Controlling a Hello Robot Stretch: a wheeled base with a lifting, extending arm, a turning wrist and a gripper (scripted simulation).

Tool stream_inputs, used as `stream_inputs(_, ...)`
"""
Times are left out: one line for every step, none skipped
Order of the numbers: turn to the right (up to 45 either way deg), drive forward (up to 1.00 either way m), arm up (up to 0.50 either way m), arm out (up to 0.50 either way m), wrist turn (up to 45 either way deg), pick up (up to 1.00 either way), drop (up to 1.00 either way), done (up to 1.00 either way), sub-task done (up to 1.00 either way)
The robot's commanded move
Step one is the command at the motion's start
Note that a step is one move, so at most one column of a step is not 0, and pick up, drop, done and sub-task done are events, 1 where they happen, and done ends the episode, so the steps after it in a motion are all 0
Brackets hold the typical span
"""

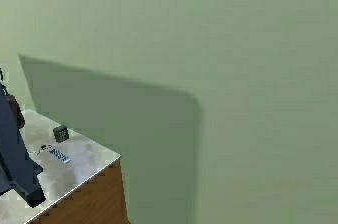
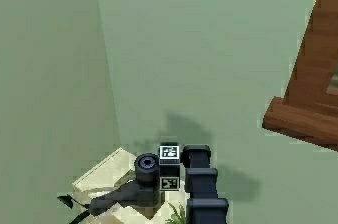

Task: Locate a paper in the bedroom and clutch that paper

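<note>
The gripper [image 2: 115,197] sits at a pale flat thing [image 2: 102,177] in the corner of the green wall [image 2: 37,90]. I cannot tell whether it holds anything. That pale thing may be the paper. The grasp seems under way, and the next move calls for a lift clear of the surface.

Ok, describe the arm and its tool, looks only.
The arm is a dark, square-sectioned bar in stepped segments. At its end sit two small white squares with black marks. The tool has a dark rounded body and thin grey fingers.
</note>
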Motion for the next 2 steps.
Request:
stream_inputs(0.0,0.00,0.00,0.00,45.0,0.00,0.00,0.00,0.00)
stream_inputs(0.0,0.00,0.00,0.00,36.0,0.00,0.00,0.00,0.00)
